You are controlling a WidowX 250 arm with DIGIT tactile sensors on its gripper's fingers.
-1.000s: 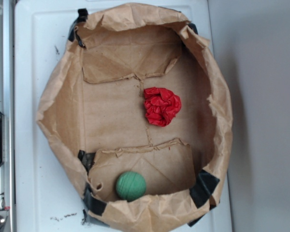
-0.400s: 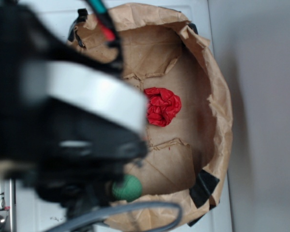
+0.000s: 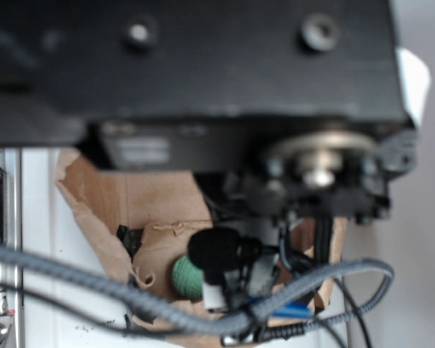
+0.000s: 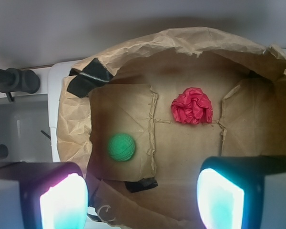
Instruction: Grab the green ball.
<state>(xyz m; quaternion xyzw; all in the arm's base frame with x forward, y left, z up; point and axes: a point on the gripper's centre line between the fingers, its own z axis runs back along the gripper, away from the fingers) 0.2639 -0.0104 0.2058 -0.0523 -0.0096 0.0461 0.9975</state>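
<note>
Nothing is grasped yet: the gripper (image 4: 142, 198) hangs with fingers spread wide above the paper bag (image 4: 190, 43), and the green ball (image 4: 121, 147) rests untouched on its floor, left of the red wad (image 4: 192, 106)

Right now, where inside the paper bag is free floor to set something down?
Free: the bag floor between the green ball and the red wad, and the flap right of the wad. Crowded: the ball's corner, beside black tape.

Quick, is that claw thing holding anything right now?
Tool: open and empty, above the paper bag; the green ball lies untouched inside.
</note>
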